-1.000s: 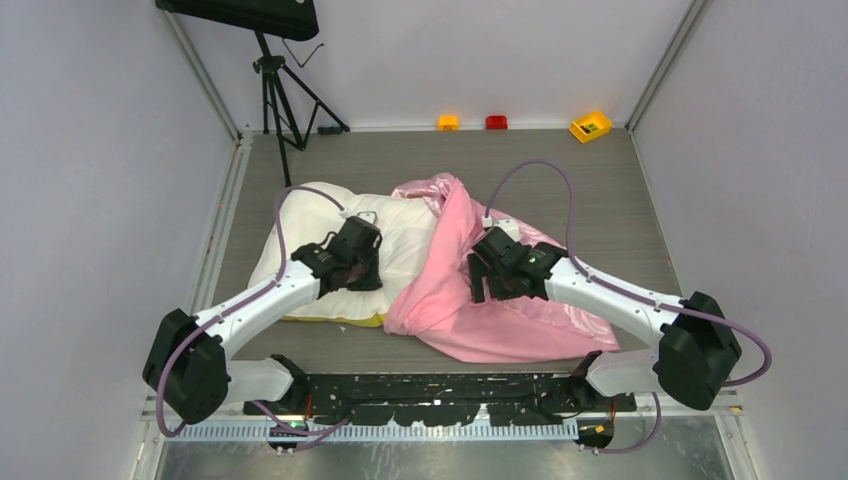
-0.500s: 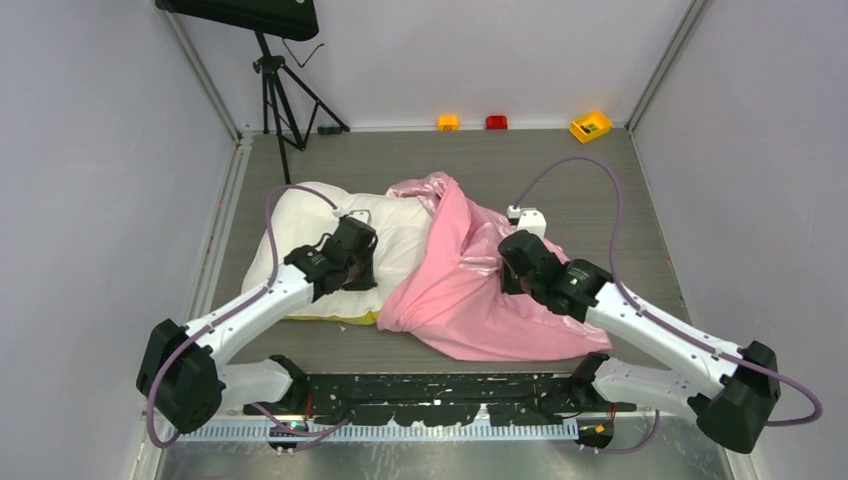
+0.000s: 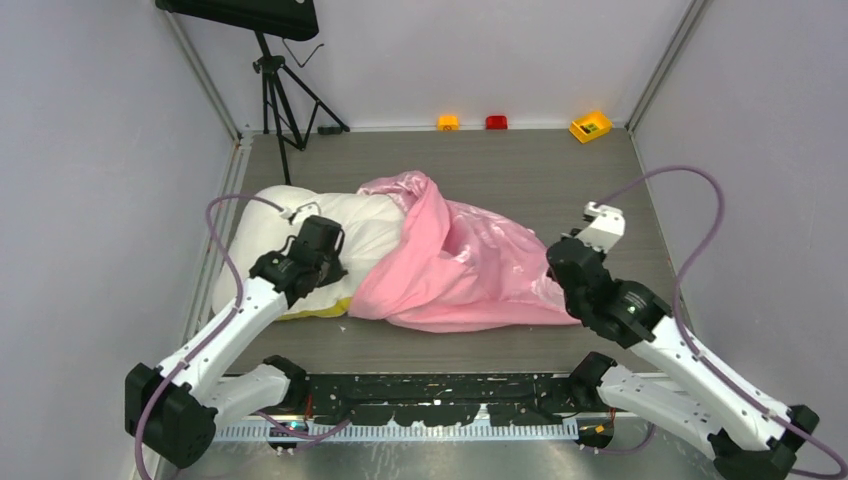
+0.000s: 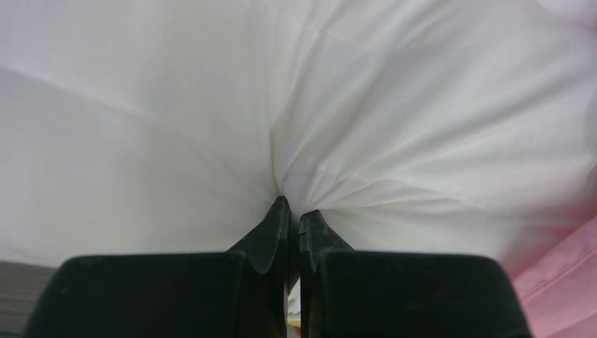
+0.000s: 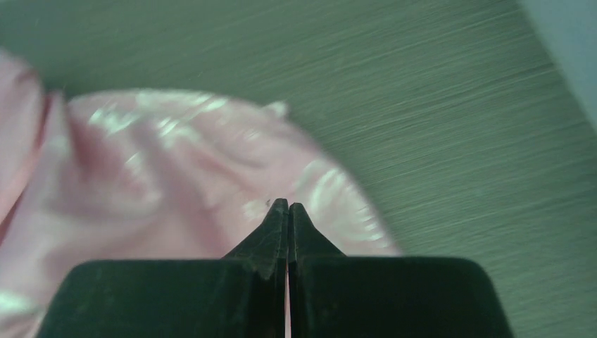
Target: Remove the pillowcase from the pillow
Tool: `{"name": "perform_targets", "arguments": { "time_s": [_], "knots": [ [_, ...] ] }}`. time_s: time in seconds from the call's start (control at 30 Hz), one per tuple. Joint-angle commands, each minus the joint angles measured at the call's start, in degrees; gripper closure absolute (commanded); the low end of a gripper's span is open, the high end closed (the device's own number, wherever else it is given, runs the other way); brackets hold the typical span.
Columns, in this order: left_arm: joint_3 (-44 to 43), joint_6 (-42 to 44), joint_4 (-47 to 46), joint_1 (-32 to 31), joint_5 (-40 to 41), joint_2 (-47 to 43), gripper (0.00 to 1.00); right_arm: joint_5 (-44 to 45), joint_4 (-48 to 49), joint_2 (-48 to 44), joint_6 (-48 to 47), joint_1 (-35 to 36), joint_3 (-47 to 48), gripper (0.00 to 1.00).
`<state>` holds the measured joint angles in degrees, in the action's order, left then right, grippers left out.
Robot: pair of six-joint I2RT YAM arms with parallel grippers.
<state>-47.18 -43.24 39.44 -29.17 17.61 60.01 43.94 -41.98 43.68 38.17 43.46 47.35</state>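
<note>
The white pillow [image 3: 262,225] lies at the left of the floor, with a yellow edge [image 3: 318,308] showing at its near side. The pink satin pillowcase [image 3: 460,270] covers the pillow's right end and trails off to the right. My left gripper [image 3: 322,262] is shut on a pinch of the pillow's white cloth [image 4: 394,141], which puckers at the left gripper's tips [image 4: 294,208]. My right gripper [image 3: 553,275] sits at the pillowcase's right end. The right gripper's jaws [image 5: 288,204] are shut tight on nothing.
A black tripod [image 3: 275,90] stands at the back left. Against the back wall are a small orange block [image 3: 448,122], a red block [image 3: 496,122] and a yellow box [image 3: 590,126]. Grey walls close in both sides. A purple cable [image 3: 690,200] loops above the right arm.
The right gripper shut and drew back to the right. The left arm pulled the pillow to the left. The pink fabric now lies farther to the left.
</note>
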Motion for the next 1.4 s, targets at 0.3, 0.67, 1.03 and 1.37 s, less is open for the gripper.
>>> {"name": "perform_targets", "arguments": {
  "time_s": [0.3,0.67,1.03,1.37],
  "knots": [
    [3.13,0.55,-4.62,4.45,-2.71,-3.59,1.0,3.17,1.65,-10.55,-10.79,-1.41,2.8,0.75],
    [2.48,4.2,-6.28,4.47,-6.59,-2.92,1.0,-30.9,6.4,14.45,-15.48,-1.43,3.25,0.11],
    [3.36,4.73,-6.99,4.49,-7.16,-2.39,1.0,-37.85,16.53,19.98,-13.46,-1.43,5.07,0.1],
    [3.17,5.19,-8.41,4.47,-7.58,-2.15,1.0,-34.2,19.39,19.39,-8.23,-1.54,6.13,0.1]
  ]
}}
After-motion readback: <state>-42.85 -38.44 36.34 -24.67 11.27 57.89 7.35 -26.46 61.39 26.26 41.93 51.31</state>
